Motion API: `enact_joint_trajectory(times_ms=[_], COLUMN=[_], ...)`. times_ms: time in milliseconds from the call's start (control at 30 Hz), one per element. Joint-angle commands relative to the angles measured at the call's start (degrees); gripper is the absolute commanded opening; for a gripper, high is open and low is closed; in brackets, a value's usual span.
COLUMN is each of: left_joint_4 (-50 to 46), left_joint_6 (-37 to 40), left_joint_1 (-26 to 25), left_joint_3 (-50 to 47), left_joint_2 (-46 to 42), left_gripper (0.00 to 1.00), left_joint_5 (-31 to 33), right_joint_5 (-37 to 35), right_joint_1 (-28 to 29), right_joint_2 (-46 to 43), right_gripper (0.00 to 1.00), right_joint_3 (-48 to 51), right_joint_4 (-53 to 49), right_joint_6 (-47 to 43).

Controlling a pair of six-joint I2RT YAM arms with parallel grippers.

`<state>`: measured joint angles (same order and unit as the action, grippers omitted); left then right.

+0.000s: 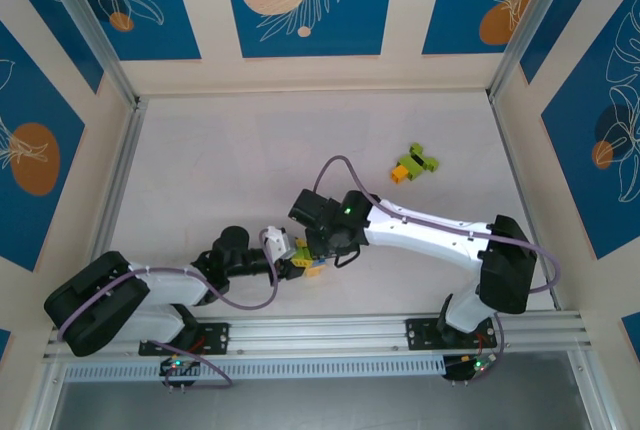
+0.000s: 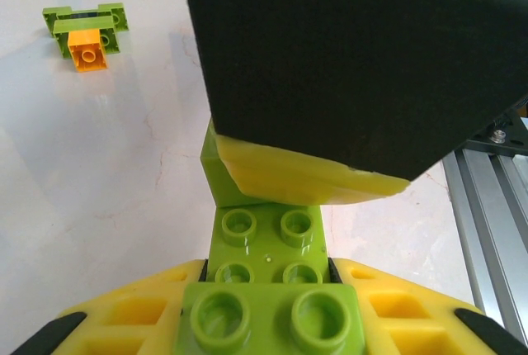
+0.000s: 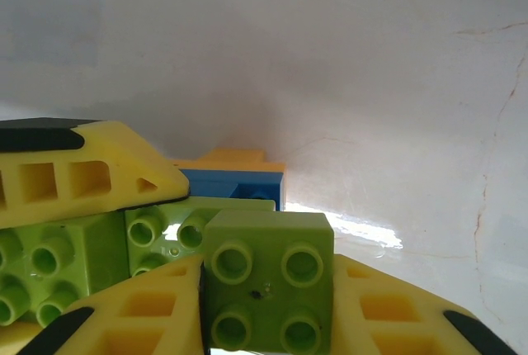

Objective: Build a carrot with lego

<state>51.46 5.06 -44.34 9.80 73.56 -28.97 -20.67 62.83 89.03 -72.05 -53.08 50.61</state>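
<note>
The left pincer point(image 1: 288, 256) is squeezed tight on a green brick point(image 2: 271, 310), low at the near middle of the table point(image 1: 220, 150). Just to its right, the right pincer point(image 3: 268, 318) is squeezed tight on a square green brick point(image 3: 268, 268). The two green bricks sit side by side and look like they touch.

My guess is that the step now is to join them for the carrot's leafy top. To do it well, both pincers should hold firm and keep the bumps lined up. They should push straight, not at a slant, so the bricks click and do not pop out.

In the right wrist view, a blue brick point(image 3: 235, 186) and an orange-yellow brick point(image 3: 235, 157) are tucked behind the green ones. Just their edges peek out, so I cannot tell if they are stuck on. The big black part of the right arm point(image 2: 355, 58) covers the far end of the green bricks, so I cannot tell if they are clicked together. Far off to the right lies another little clump point(image 1: 413, 164), green with orange.
</note>
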Motion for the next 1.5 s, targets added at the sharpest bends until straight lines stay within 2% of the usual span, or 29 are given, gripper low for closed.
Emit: enact_joint_trajectory(times_ms=[0, 333, 967, 1133, 1467], left_joint_4=[-0.75, -0.99, -1.36, -1.69, -2.20], left_joint_6=[0.57, 0.57, 0.57, 0.65, 0.83], left_joint_1=[0.57, 0.53, 0.59, 0.57, 0.54], left_joint_3=[0.83, 0.96, 1.18, 1.45, 1.84], left_joint_2=[0.78, 0.85, 1.28, 1.54, 1.95], left_gripper=[0.35, 0.35, 0.34, 0.33, 0.33], left_joint_5=[-1.33, -1.33, -1.39, -1.35, -1.49], right_joint_5=[2.01, 1.48, 1.70, 0.55, -1.07], right_joint_1=[1.29, 3.43, 3.88, 3.88, 4.13], right_joint_2=[0.88, 2.39, 6.79, 4.90, -0.38], right_gripper=[0.25, 0.24, 0.26, 0.37, 0.71], right_joint_3=[2.88, 5.68, 4.38, 3.33, 3.95], right_joint_4=[-2.30, 0.68, -1.75, -1.68, 1.92], right_joint_6=[0.88, 1.03, -0.58, -1.62, -3.12])
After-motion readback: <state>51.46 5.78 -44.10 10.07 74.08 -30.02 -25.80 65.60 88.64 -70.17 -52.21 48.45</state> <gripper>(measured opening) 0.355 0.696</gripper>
